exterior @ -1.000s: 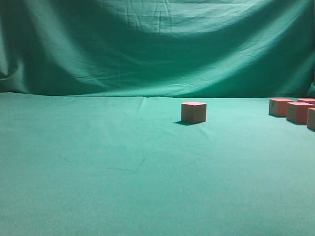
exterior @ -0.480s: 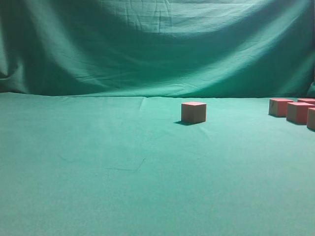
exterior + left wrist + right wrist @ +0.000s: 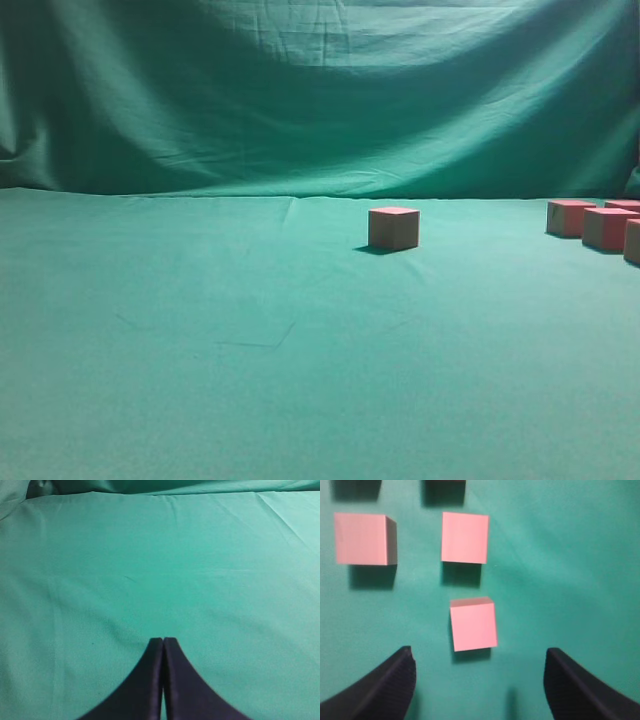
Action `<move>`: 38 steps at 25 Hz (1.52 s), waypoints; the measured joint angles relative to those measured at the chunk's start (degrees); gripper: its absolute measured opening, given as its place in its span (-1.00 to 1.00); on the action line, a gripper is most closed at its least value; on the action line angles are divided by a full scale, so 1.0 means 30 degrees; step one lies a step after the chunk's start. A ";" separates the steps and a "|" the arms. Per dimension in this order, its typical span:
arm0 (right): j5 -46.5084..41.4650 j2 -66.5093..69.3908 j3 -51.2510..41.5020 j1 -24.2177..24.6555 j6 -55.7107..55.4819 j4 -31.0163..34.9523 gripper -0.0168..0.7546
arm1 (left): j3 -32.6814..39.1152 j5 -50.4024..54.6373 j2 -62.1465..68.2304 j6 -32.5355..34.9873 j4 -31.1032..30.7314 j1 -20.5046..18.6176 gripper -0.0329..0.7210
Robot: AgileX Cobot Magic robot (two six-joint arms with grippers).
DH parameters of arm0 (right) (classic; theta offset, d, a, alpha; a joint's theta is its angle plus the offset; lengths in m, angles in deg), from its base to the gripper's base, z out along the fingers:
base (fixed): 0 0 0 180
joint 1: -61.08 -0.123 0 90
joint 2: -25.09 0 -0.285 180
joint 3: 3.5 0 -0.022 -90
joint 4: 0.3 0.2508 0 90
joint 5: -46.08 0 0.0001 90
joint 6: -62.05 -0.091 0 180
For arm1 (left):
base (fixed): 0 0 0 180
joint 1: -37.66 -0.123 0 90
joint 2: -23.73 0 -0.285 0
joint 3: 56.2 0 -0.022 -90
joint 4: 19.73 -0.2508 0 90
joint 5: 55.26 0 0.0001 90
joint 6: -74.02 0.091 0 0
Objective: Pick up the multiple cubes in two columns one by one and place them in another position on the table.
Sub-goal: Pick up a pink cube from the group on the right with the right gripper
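One pink cube point(image 3: 393, 228) stands alone on the green cloth in the middle of the exterior view. Several more pink cubes point(image 3: 606, 228) sit at the right edge, partly cut off. The right wrist view looks down on them: a near cube point(image 3: 473, 624), one behind it point(image 3: 465, 537) and one to the left point(image 3: 362, 538), with dark edges of others at the top. My right gripper point(image 3: 479, 680) is open and empty above the cloth, just short of the near cube. My left gripper point(image 3: 163, 642) is shut and empty over bare cloth. Neither arm shows in the exterior view.
A green cloth point(image 3: 200, 330) covers the table and rises as a backdrop point(image 3: 300, 90) behind it. Creases run across the cloth in the left wrist view point(image 3: 280, 520).
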 joint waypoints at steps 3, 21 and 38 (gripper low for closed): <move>0.0364 0.0948 -0.0035 0.0086 0.0402 0.0381 0.41 | 0.0000 0.0000 0.0000 0.0000 0.0000 0.0000 -0.91; 0.2353 0.4969 -0.0035 0.0352 0.1026 0.0140 0.01 | 0.0000 0.0000 0.0000 0.0000 0.0000 0.0000 -0.91; 0.1994 0.4981 0.0045 0.1436 0.2400 0.1839 -0.33 | 0.0000 0.0000 0.0000 0.0000 0.0000 0.0000 -0.91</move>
